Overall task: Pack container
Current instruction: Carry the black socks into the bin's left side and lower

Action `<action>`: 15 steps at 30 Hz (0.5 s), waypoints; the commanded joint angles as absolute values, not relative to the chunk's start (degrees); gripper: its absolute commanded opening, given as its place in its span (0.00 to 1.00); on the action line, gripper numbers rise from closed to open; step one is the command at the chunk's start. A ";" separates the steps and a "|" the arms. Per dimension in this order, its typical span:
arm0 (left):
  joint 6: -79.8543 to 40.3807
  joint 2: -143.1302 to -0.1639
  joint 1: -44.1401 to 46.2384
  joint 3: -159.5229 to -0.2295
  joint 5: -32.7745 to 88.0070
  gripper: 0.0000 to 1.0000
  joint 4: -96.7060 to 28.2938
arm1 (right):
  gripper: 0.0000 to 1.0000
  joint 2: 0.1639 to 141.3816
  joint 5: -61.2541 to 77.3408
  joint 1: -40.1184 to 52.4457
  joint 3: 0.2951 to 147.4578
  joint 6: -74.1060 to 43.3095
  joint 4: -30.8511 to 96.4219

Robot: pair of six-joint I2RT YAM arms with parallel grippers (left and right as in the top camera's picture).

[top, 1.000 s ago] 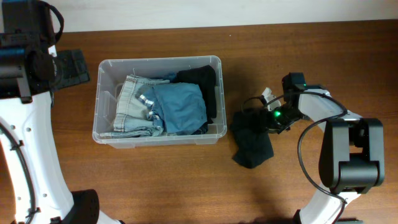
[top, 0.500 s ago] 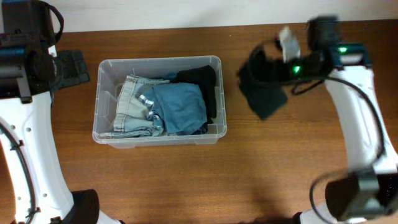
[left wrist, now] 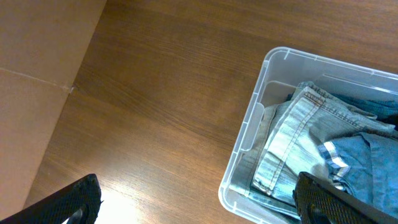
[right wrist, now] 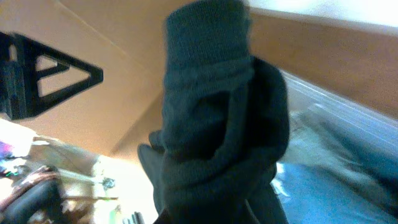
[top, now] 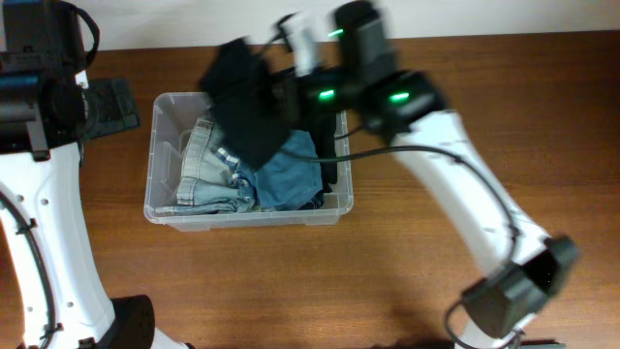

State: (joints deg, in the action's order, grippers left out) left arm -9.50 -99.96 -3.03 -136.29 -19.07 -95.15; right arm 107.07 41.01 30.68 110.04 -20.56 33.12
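one clear bin (top: 152,184) sits left of centre on the brown wooden table (top: 530,177). it holds three garments: pale jeans (top: 203,170), a blue piece (top: 286,174) and a black one (top: 327,155). a fourth, a black cloth (top: 247,111), hangs over the bin's far side, pinched by the right gripper (top: 291,94). the left gripper (left wrist: 199,202) hovers left of the bin, fingers spread wide, holding nothing. a pale wall (top: 484,15) runs behind the table.
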 commanded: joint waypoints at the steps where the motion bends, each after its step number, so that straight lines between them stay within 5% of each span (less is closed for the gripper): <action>1: -10.04 -99.94 -3.27 -136.40 -19.27 0.99 -95.24 | 0.04 111.33 39.86 34.96 109.93 -35.94 29.71; 15: -10.02 -99.94 -3.27 -136.40 -19.27 0.99 -95.24 | 0.04 119.44 39.92 37.36 109.93 -48.18 20.73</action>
